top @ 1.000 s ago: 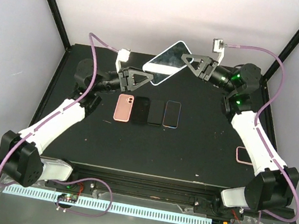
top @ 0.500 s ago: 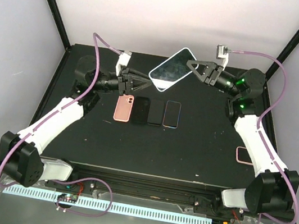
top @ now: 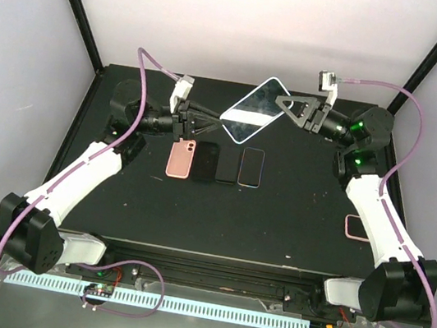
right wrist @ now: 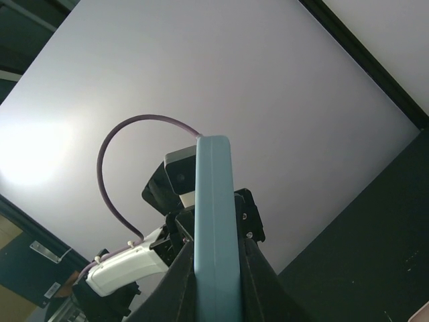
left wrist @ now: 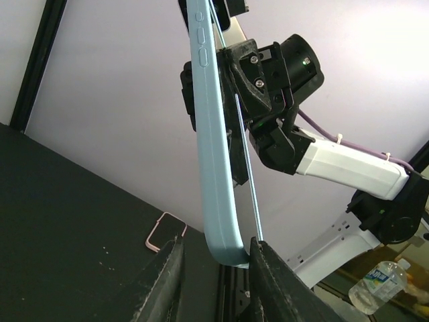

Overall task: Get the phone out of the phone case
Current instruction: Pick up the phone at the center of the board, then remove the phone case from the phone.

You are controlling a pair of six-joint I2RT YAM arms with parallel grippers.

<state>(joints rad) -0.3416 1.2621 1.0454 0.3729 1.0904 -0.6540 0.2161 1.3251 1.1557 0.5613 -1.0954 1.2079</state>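
The phone in its light-blue case [top: 253, 111] is held in the air above the back of the black table [top: 293, 217], screen up and tilted. My right gripper [top: 284, 108] is shut on its right end; in the right wrist view the case edge [right wrist: 213, 194] stands clamped in my right gripper [right wrist: 214, 241]. My left gripper [top: 211, 121] is open at the phone's lower-left corner. In the left wrist view my left gripper [left wrist: 216, 245] straddles the case corner [left wrist: 216, 168]. The corner touches the right finger [left wrist: 268, 282] and stands apart from the left one. A thin edge [left wrist: 247, 168] stands off the case.
A pink case [top: 181, 158], two black items [top: 206, 160] [top: 227, 164] and a blue-rimmed phone [top: 251, 167] lie in a row mid-table. A pink-rimmed phone [top: 356, 227] lies at the right edge, also in the left wrist view [left wrist: 165, 233]. A water bottle [left wrist: 375, 288] stands off the table.
The right gripper has carried the cased phone to the right. The left gripper has turned on its wrist and no longer overlaps the phone's left end; it now sits at the lower-left corner.
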